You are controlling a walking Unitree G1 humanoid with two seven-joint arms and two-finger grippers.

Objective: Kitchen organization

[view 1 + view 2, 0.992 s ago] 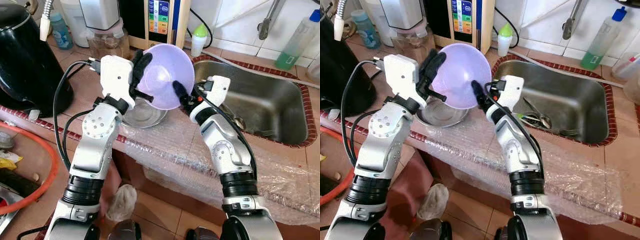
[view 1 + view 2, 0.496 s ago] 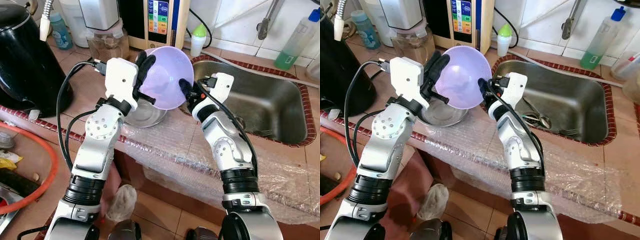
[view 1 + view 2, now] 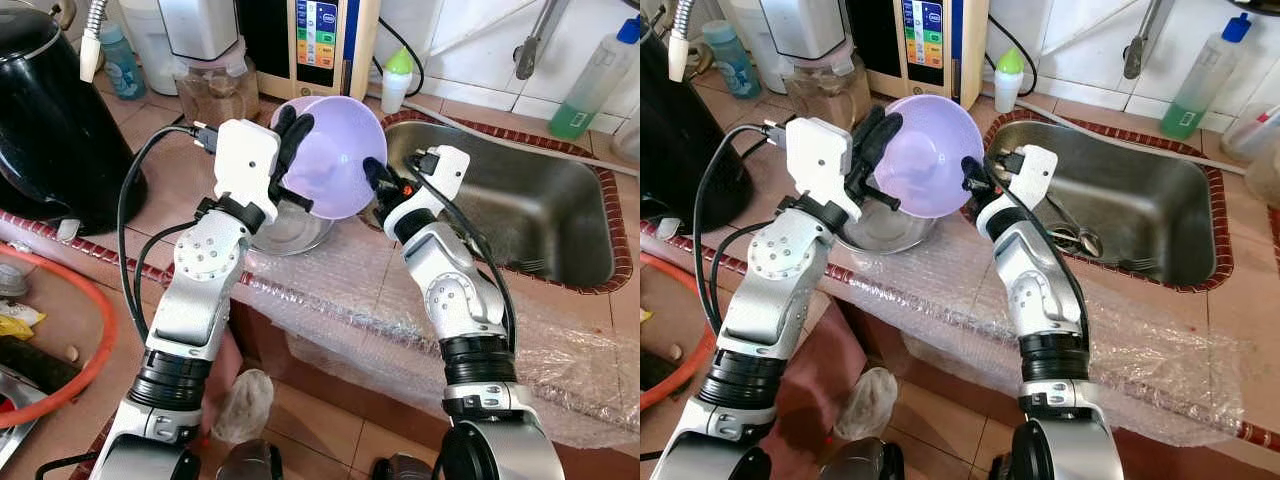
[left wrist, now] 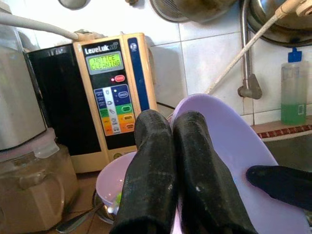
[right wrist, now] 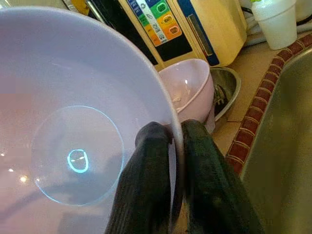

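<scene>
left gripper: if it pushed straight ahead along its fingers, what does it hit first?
Beyond the purple bowl that the left gripper already pinches, probably the water ionizer. Depth is unclear.

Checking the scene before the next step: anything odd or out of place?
Both grippers, left and right, pinch one purple bowl, tipped on edge over the counter. Cutlery lies loose in the sink. Bubble wrap covers the counter's front edge. No spills or damage.
</scene>
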